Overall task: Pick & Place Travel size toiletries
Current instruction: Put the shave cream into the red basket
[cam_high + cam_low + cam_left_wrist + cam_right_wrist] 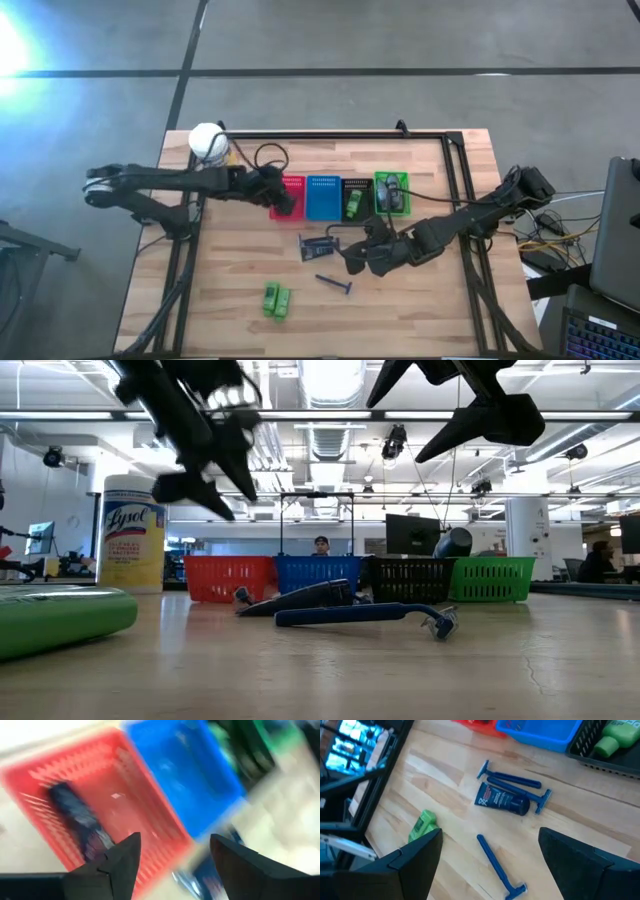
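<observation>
Left pincer (170,862) hangs open and empty over the red basket (75,785); right pincer (487,865), open, hovers beyond it above loose razors (501,867) awaiting sorting.

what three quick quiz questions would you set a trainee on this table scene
1. True or false: the left end effector hovers over the red plastic basket.
2. Which basket holds the green bottle? A blue, B black, C red.
3. Fill in: ___ thin dark-blue plastic razors lie loose on the wooden table.

Key: 1 true. 2 B, the black plastic basket. 3 three, two beside a dark tube and one alone.
</observation>
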Robot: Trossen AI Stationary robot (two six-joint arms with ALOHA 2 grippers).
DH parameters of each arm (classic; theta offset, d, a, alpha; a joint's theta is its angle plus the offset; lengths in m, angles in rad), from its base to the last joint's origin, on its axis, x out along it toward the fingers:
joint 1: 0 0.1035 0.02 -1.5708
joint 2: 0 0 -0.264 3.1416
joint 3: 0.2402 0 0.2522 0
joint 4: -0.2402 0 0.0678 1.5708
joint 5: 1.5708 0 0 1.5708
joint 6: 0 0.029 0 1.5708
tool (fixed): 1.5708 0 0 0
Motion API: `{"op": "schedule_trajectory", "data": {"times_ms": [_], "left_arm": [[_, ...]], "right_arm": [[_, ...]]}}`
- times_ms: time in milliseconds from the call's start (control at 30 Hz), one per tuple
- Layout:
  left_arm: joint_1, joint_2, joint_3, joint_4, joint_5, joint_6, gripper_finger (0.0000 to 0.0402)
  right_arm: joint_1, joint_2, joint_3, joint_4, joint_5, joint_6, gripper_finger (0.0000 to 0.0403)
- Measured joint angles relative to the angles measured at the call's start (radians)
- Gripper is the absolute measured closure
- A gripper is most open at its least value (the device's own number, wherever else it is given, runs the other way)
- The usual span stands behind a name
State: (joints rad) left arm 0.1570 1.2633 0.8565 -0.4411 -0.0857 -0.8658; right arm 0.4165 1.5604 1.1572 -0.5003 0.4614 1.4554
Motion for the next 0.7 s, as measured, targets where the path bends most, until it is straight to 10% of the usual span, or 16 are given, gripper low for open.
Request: {"op": "schedule_trajectory", "data": {"times_ms": [267, 700], "left_arm": [[-0.288, -0.078, 0.051, -0.303, -0.008, 0.044, 0.0165], [-0.496, 0.268, 0.065, 0.266, -0.256, 0.616, 0.0165]], "right_arm": [[0.000, 0.000, 0.000, -0.044, -0.030, -0.026, 0.0077], [0.012, -0.002, 0.000, -0.103, -0.124, -0.098, 0.0113]]}}
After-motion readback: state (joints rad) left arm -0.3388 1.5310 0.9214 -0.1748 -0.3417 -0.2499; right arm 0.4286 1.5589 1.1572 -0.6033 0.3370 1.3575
